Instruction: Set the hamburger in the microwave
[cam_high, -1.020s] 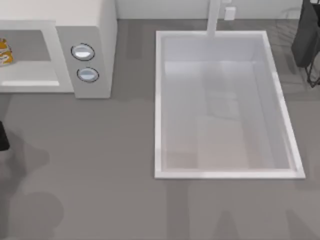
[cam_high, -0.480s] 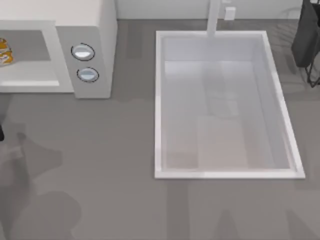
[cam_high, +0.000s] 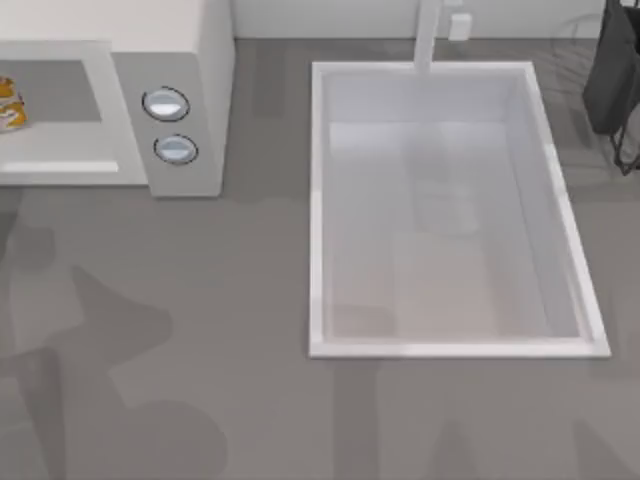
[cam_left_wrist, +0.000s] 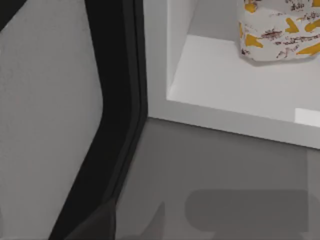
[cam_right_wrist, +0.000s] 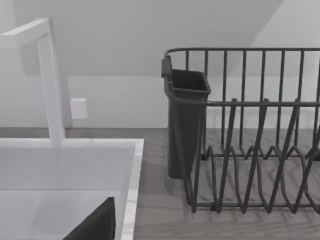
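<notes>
grey tabletop (cam_high: 200, 300) bears the off-white boxy microwave (cam_high: 190, 60); the hamburger in its white wrapper with yellow-orange print is seen already inside, so little remains; claw states cannot be told.

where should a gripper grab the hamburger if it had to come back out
Probably across the hamburger's wrapped sides, coming in level through the microwave's open front. It sits on the cavity floor, walled at the sides and roofed above, so a top-down reach looks blocked.
</notes>
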